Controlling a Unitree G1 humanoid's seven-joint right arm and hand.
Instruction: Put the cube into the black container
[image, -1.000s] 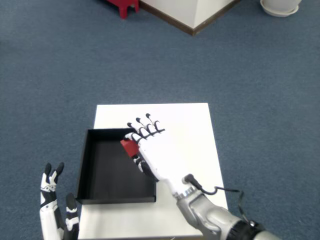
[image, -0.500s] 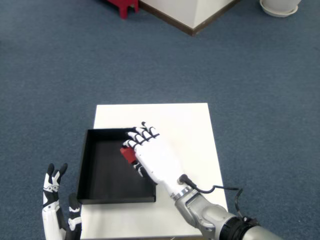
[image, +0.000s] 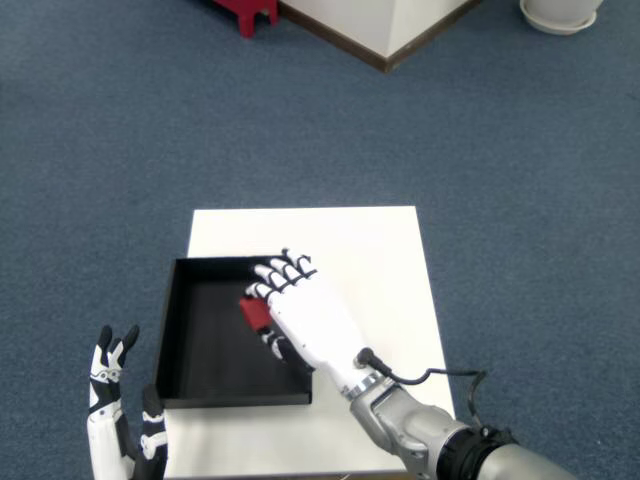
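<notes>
Cube (image: 254, 313) held by right hand (image: 305, 318) over black container (image: 190, 385); white table (image: 370, 240), blue carpet (image: 120, 140).

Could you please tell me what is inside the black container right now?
Inside the shallow black rectangular container, a small red cube shows over its right side, held in the white right hand. The hand covers the cube's right part, so whether it touches the floor cannot be told.
</notes>
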